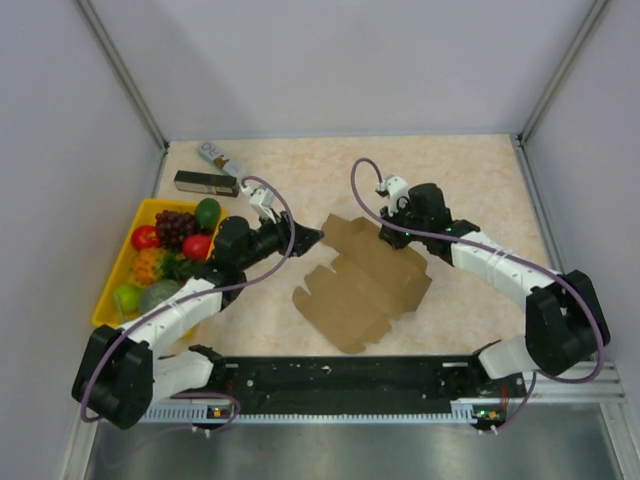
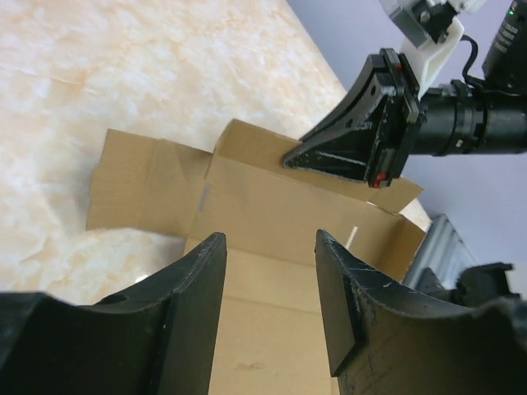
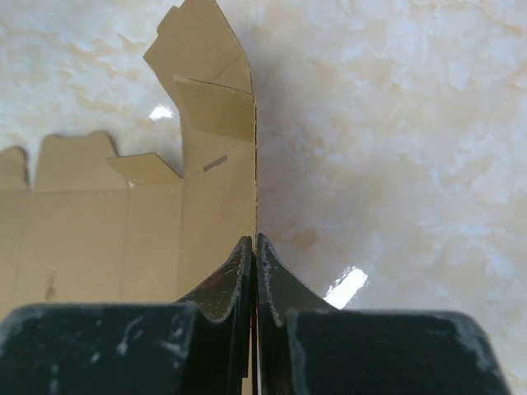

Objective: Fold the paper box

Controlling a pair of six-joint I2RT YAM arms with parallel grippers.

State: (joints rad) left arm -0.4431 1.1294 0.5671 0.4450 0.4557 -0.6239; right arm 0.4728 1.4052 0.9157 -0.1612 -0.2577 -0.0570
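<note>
At the middle of the table (image 1: 480, 180), the paper box (image 1: 365, 290) lies mostly flat, w/ one far panel raised. That panel's edge is pinched by the right gripper (image 1: 388, 235), fingers pressed together on the cardboard. The left gripper (image 1: 310, 238) is held w/ fingers spread, empty, well above the sheet's left end. For a clean fold, the pinch should be kept firm & the panel turned along its scored crease, w/ the left fingers set down on the base as a stop; otherwise the sheet will prob. slide.

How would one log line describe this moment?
paper box: mostly flat | right gripper: shut on its edge | left gripper: open, pointing at it
</note>
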